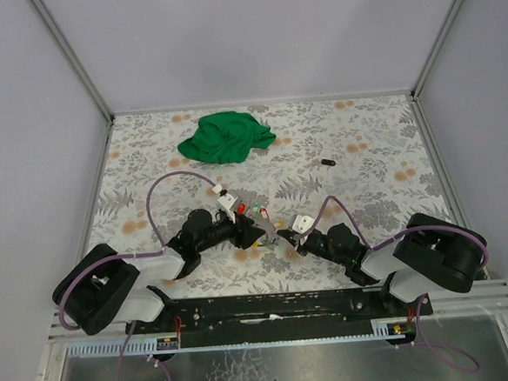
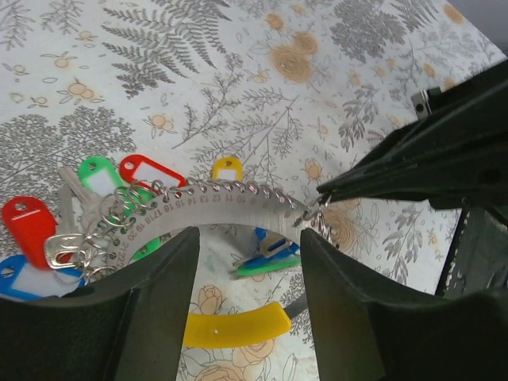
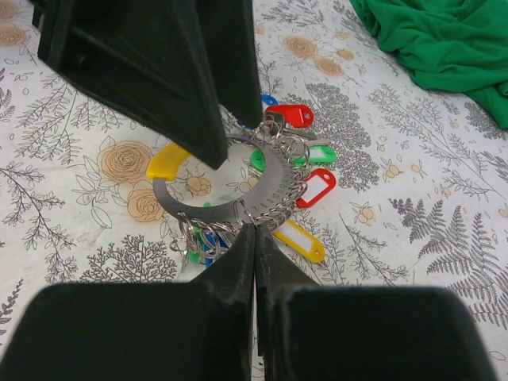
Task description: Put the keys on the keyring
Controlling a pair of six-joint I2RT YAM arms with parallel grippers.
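right hand [image 3: 254, 232] is seen closed on keyring [image 3: 274, 184] at lower centre; left hand [image 2: 248, 238] is found open beside it, keys [image 3: 317, 188] clustered around.

The site was a robot test cell of laboratory type. Plain grey walls [image 1: 252, 34] were set between bare metal posts [image 1: 70, 55], enclosing a single table [image 1: 366, 174] under a floral cover. The left arm [image 1: 146, 272] and the right arm [image 1: 390, 259] were bolted to a black rail [image 1: 280, 306] at its near edge. Purple cables [image 1: 179, 173] ran exposed, and a steel sheet [image 1: 275, 372] lay in front of the rail.
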